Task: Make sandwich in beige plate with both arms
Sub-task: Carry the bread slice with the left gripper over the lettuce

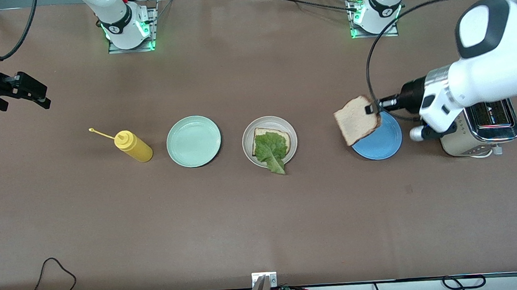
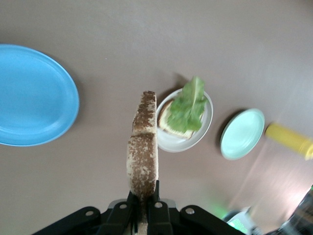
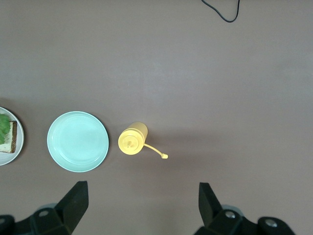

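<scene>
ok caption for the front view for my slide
Left gripper carries a toast slice above the blue plate, toward the beige plate with toast and lettuce.

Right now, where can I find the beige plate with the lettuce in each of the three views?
Front view: the beige plate sits mid-table, between the mint-green plate and the blue plate.
Left wrist view: the beige plate shows just past the toast slice held in the left hand.
Right wrist view: only part of it shows at the picture's edge.
Shared landmark: the mint-green plate beside it.
</scene>
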